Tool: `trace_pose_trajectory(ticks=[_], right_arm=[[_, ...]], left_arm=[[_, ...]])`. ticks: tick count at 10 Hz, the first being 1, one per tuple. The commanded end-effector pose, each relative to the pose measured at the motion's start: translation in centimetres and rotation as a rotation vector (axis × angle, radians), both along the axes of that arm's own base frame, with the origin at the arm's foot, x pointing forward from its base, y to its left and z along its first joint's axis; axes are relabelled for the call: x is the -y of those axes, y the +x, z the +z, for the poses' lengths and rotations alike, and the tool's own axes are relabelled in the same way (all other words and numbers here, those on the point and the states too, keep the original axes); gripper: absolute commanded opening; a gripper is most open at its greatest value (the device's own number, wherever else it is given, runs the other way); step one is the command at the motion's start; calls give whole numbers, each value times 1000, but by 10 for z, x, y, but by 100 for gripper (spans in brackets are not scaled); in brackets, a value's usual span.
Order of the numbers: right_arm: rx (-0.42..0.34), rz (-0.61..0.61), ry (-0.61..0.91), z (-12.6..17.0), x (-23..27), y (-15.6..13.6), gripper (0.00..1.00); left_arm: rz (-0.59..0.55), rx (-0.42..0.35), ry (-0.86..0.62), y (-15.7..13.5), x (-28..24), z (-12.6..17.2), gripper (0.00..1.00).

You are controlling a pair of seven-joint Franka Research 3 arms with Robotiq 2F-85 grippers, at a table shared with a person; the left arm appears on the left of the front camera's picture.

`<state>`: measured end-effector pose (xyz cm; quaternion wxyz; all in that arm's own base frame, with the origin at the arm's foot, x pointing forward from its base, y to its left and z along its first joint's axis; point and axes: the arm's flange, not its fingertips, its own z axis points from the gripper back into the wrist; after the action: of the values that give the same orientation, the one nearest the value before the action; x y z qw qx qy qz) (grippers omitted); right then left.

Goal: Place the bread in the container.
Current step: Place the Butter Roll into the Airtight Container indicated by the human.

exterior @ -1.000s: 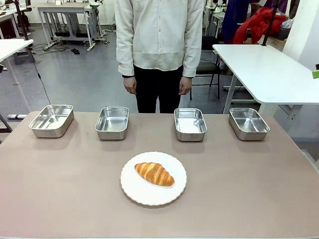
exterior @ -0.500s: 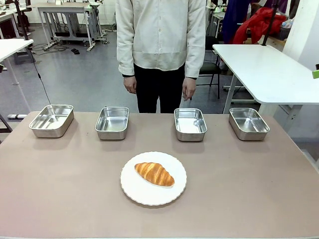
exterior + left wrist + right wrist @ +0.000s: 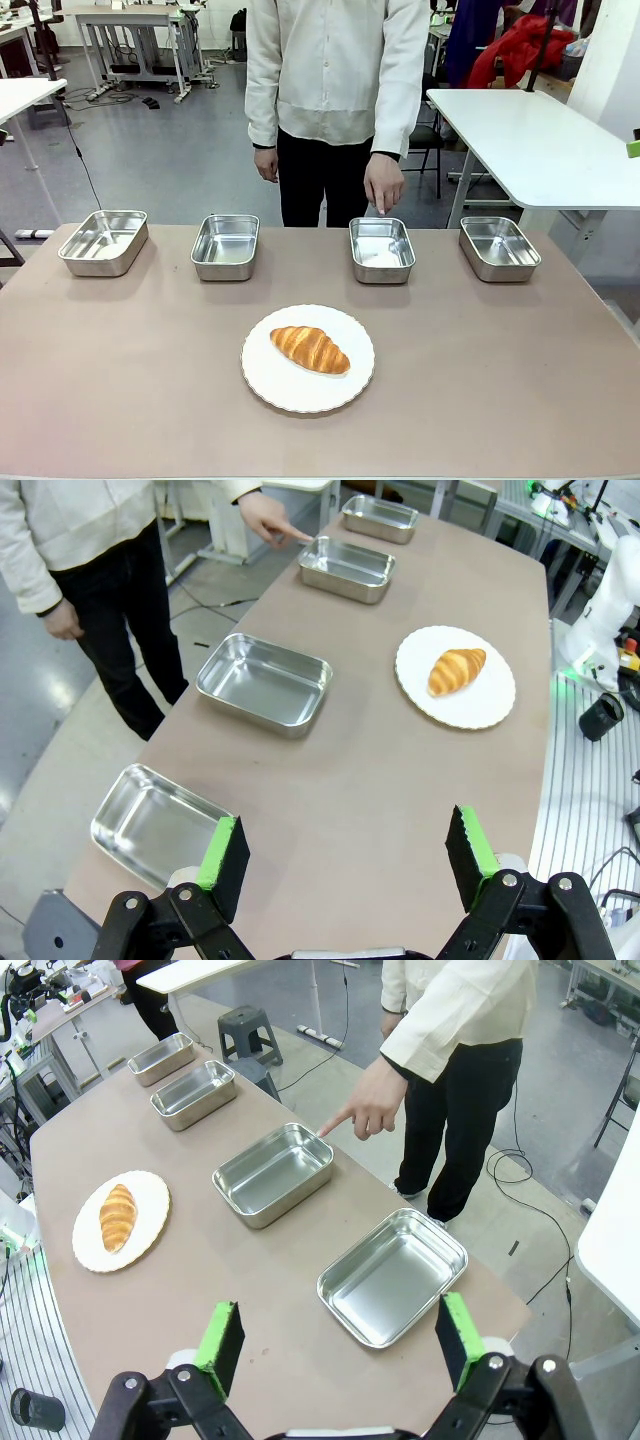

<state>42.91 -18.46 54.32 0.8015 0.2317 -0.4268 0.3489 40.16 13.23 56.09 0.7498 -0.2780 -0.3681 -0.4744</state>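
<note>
Bread (image 3: 310, 349): a golden-brown crescent, ridged across in flaky segments, darker bands beside paler seams, thick in the middle and tapering to both tips. Lies flat on a round white scallop-edged plate (image 3: 300, 395), a little off the plate's middle toward its far side. Sits with the plate about midway along the table (image 3: 120, 380), nearer the robot's edge than the far edge. Runs with its long axis mostly along the table's length, slightly slanted: one tip toward the robot's left and the far edge, the other toward the robot's right and the near edge.

Along the far edge, four shiny steel pans in a row, all empty and well apart from the plate. Above the far rim of the container (image 3: 381, 274), third from the robot's left, a person's hand (image 3: 383, 186) with the forefinger pointing down at it; cannot tell whether touching. Other three pans (image 3: 225, 246) apart from the hand.

Left gripper (image 3: 346, 845): jaws spread wide, gripping nothing, above the table's left end. Right gripper (image 3: 338, 1330): jaws likewise wide, gripping nothing, above the right end.
</note>
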Motion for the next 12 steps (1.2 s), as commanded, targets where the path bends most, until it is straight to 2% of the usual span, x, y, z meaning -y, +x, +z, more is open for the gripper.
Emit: trace_pose_trajectory(ticks=[1, 12], right_arm=[[2, 0, 8, 1, -1, 1, 100], [2, 0, 8, 1, -1, 1, 100]], left_arm=[[-3, -8, 10, -2, 0, 1, 100], [-3, -8, 10, -2, 0, 1, 100]])
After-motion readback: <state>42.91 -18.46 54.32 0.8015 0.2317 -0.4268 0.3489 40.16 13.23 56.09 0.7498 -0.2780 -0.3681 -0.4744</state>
